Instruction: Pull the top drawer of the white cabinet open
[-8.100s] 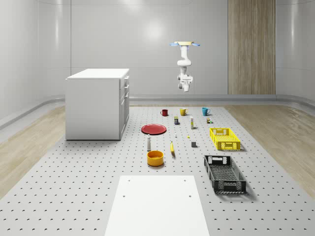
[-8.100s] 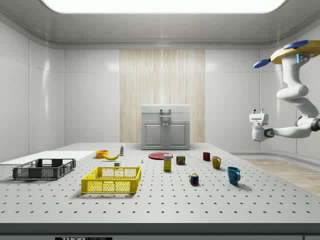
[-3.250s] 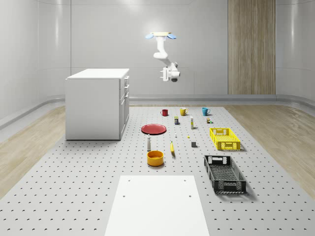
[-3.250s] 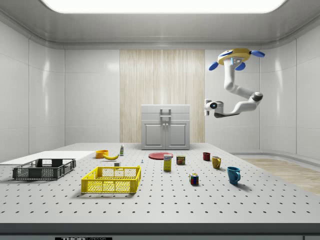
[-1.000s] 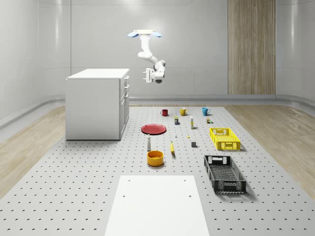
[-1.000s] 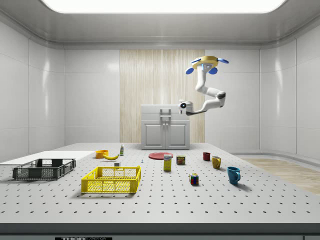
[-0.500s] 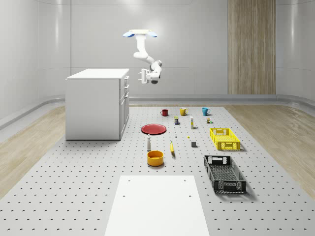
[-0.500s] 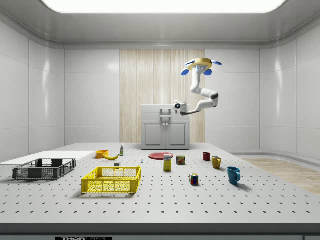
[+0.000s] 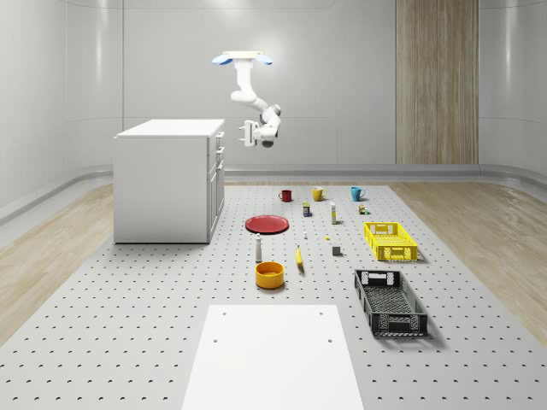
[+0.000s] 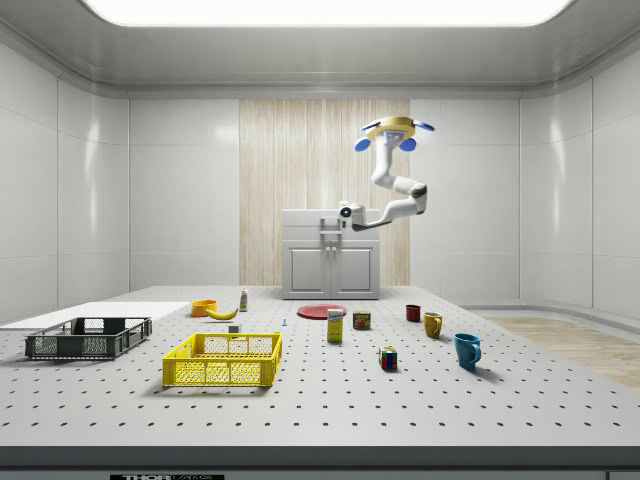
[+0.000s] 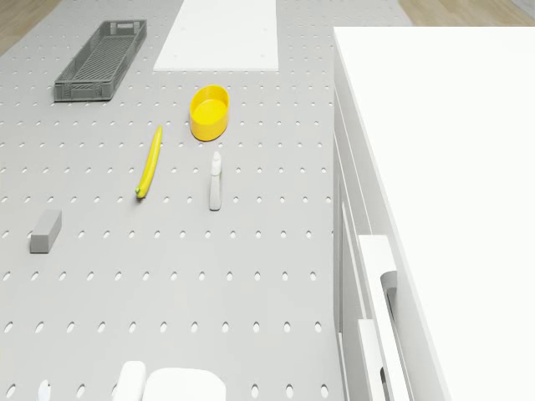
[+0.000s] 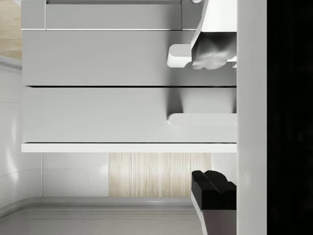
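The white cabinet [image 9: 167, 184] stands at the whole-scene view's left, its drawers facing right. Its top drawer [image 12: 98, 115] is shut, its bar handle [image 12: 200, 119] lying in line with the space between my fingers. My gripper [image 9: 247, 132] is open and empty, level with the top drawer [image 10: 331, 222] and a short way out from its front, not touching it. One pale fingertip [image 12: 210, 51] and one dark fingertip [image 12: 212, 188] stand well apart. The drone [image 9: 244, 58] hovers above and just in front of the cabinet [image 11: 451, 167], beside the drawer handles [image 11: 383, 284].
On the perforated table in front of the cabinet lie a red plate [image 9: 267, 224], a yellow bowl [image 9: 269, 274], a banana [image 11: 149, 163], a small bottle [image 11: 216, 180], mugs [image 9: 318, 194], a yellow crate [image 9: 391, 241], a black crate [image 9: 391, 301] and a white mat [image 9: 273, 359].
The drone and arm have come in from the far right toward the cabinet front. The gripper now points at the top drawer, slightly closer than half a second ago.
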